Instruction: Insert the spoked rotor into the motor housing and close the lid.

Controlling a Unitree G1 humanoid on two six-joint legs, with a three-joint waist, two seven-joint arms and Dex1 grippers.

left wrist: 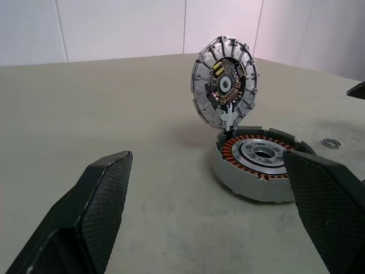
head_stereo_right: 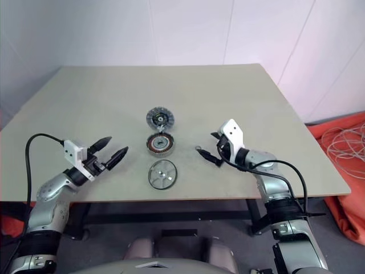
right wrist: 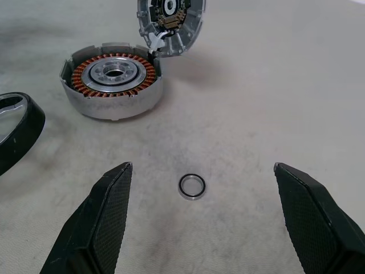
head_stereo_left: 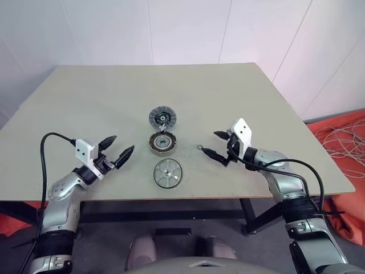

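Observation:
The motor housing (head_stereo_left: 162, 142) lies mid-table, its copper windings and silver hub uncovered. The lid (head_stereo_left: 162, 117) stands tilted up at the housing's far edge, joined to it by a small white piece, ribbed face (left wrist: 225, 85) toward me. The spoked rotor (head_stereo_left: 167, 173) lies flat on the table just in front of the housing. My left gripper (head_stereo_left: 122, 144) is open and empty, left of the housing and pointing at it. My right gripper (head_stereo_left: 212, 142) is open and empty to the right of the housing, its fingers (right wrist: 111, 220) on either side of a tiny metal ring (right wrist: 191, 186).
The tiny ring (head_stereo_left: 201, 148) lies on the beige table (head_stereo_left: 85, 97) between the housing and my right gripper. The table's front edge runs just behind both wrists. An orange cloth and loose cables (head_stereo_left: 342, 137) lie on the floor to the right.

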